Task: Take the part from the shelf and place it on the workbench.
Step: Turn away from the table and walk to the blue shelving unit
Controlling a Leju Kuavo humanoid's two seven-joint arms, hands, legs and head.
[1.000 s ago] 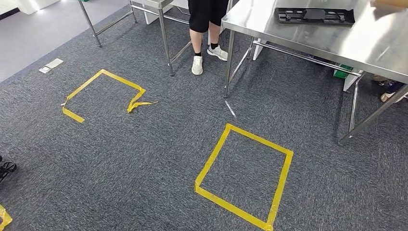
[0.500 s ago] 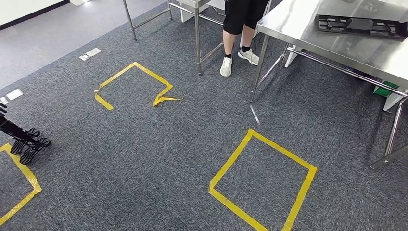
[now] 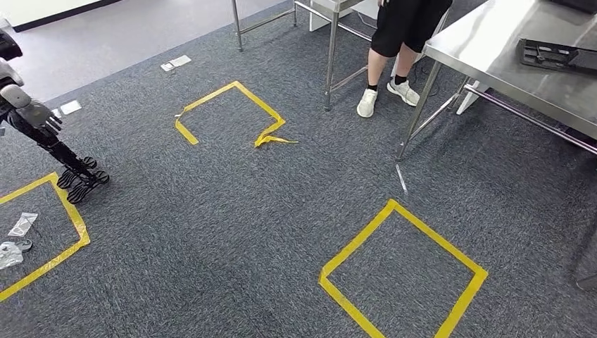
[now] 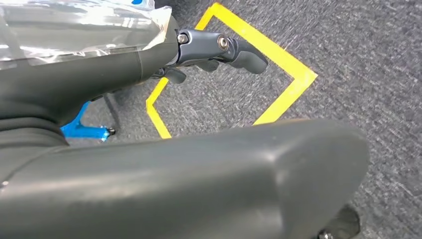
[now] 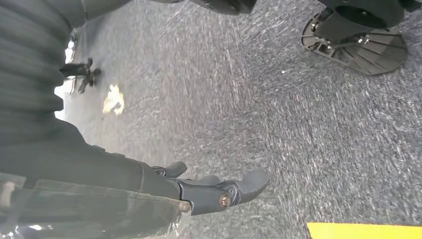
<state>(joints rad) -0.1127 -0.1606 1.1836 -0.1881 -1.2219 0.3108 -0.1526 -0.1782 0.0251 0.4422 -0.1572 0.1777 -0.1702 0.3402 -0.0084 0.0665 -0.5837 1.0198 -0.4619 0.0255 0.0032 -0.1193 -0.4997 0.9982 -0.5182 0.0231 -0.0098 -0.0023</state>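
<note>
A black flat part [image 3: 560, 55] lies on the steel workbench [image 3: 493, 49] at the upper right of the head view. In the left wrist view my left hand [image 4: 164, 64] hangs over the grey carpet, its fingers [image 4: 239, 50] stretched out and holding nothing. My right hand [image 5: 199, 191] also hangs above the carpet in the right wrist view, with its fingers [image 5: 244, 184] apart and nothing in them.
A person [image 3: 398, 56] stands by the workbench's steel leg [image 3: 419, 113], and a second table's leg [image 3: 331, 63] is behind. Yellow tape squares [image 3: 401, 274] [image 3: 229, 113] [image 3: 53, 232] mark the carpet. A dark legged machine [image 3: 70, 169] and plastic bags [image 3: 17, 236] are at the left.
The camera has turned left, so the whole scene slid to the right. The dark machine and a third tape square came into view at the left.
</note>
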